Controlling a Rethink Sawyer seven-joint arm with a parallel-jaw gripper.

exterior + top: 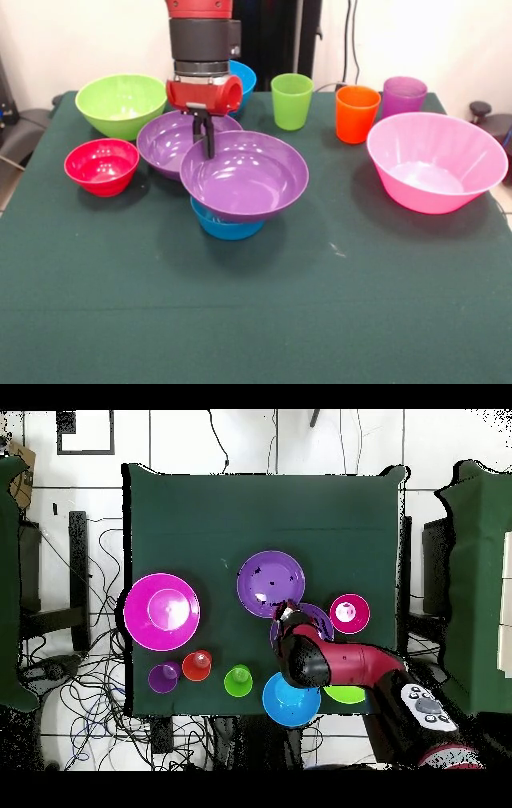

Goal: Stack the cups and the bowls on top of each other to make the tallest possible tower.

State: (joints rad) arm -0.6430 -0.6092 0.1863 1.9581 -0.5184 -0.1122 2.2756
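Note:
My gripper (206, 138) is shut on the far rim of a purple bowl (244, 174). That bowl sits over a blue bowl (226, 227), and I cannot tell whether the two touch. In the overhead view the gripper (285, 612) is at the held purple bowl's (271, 583) edge. A second purple bowl (170, 142) is right behind it, with a red bowl (102, 165) and a lime bowl (120, 102) to the left. Another blue bowl (243, 78) is partly hidden behind the arm. The green cup (291, 100), orange cup (357, 113), purple cup (403, 96) and pink bowl (436, 160) stand to the right.
The green cloth table (256, 320) has open room in front of the bowls. In the overhead view the cups (197, 665) and the second blue bowl (290, 699) line the table edge by the robot's base, with the pink bowl (161, 611) to the left.

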